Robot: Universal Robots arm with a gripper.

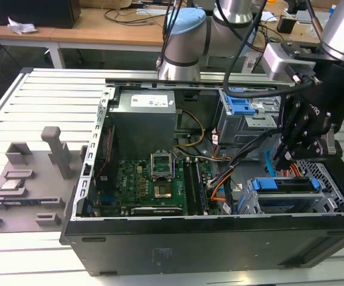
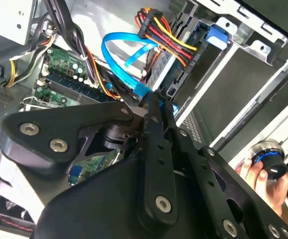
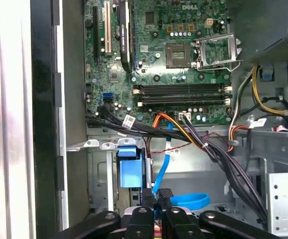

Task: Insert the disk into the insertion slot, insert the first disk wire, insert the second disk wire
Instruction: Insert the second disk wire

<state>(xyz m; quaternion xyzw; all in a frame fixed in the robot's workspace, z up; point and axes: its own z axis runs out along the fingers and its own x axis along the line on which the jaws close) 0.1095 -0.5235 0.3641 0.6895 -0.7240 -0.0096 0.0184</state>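
Observation:
In the exterior view the disk point(image 1: 279, 184) sits in its blue carrier frame inside the insertion slot point(image 1: 318, 170), the perforated silver cage at the case's front right. My black gripper point(image 1: 285, 156) hangs just behind that cage. Both wrist views show its fingertips point(image 2: 156, 99) point(image 3: 157, 193) pressed together on the second disk wire point(image 2: 118, 59) point(image 3: 162, 167), a thin light-blue flat cable that loops away behind them. The first disk wire point(image 2: 156, 30), an orange, red, yellow and black bundle with a black plug, lies at the cage's rear. Whether it is plugged in I cannot tell.
The open case holds a green motherboard point(image 1: 151, 179), a grey power supply point(image 1: 145, 119) and a taller cage with a blue latch point(image 1: 243, 110). Thick black cables point(image 3: 184, 133) cross beside the gripper. A hand point(image 2: 253, 174) holds a round knob outside the case. Grey fixtures point(image 1: 23, 179) stand on the table.

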